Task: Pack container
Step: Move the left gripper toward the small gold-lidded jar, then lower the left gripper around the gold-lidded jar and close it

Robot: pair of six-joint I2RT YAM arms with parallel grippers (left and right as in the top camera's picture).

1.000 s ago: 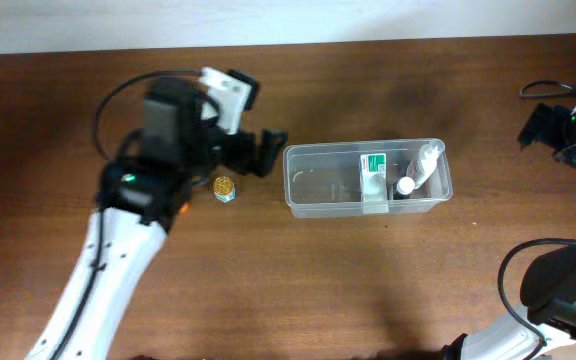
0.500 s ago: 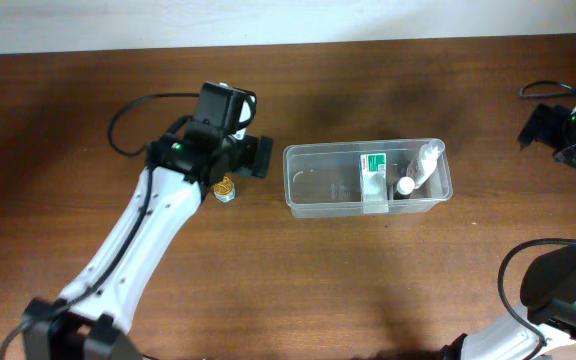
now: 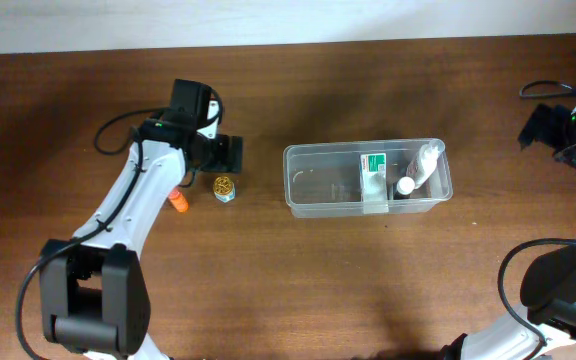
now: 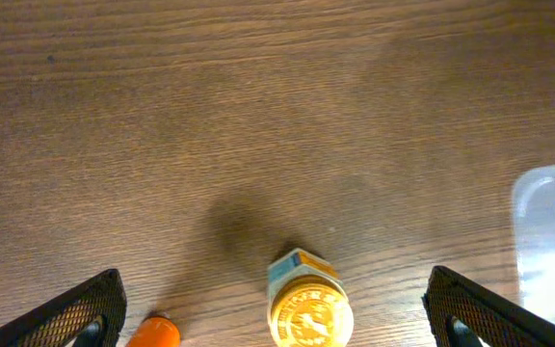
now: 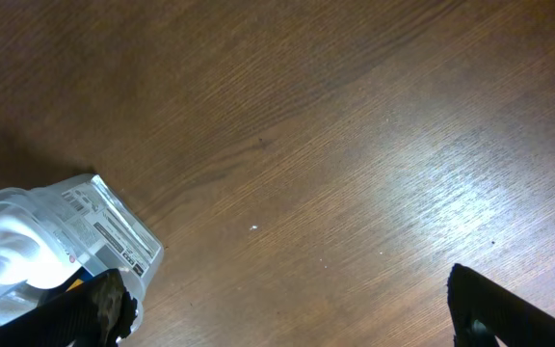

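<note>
Overhead, the wooden table [image 3: 298, 290] is showing free room on every side of the container [image 3: 308, 182]. The container is sitting right of centre, well in from the edges, with its long axis running left to right. Its right half is holding a green-and-white box [image 3: 372, 172] and a white bottle [image 3: 420, 166], while its left half is looking open. I am judging that the next item belongs there.

My left gripper [image 3: 226, 152] is hovering apart from the container's short left wall, spread wide and pinching nothing. My right gripper [image 3: 546, 126] is sitting at the far right edge, also spread and holding nothing. So my left arm is the nearer 1 for what is waiting on the table.

In the left wrist view, my 2 fingertips [image 4: 85, 308] are framing the small gold-lidded jar [image 4: 308, 306], which is standing upright. From there the container is lying to the right, so I am expecting a straight carry along its long axis over bare wood.

An orange item [image 4: 152, 333] is lying just beside the jar on the far side from the container, near my finger. I am judging that the finger could catch it on the way down.
</note>
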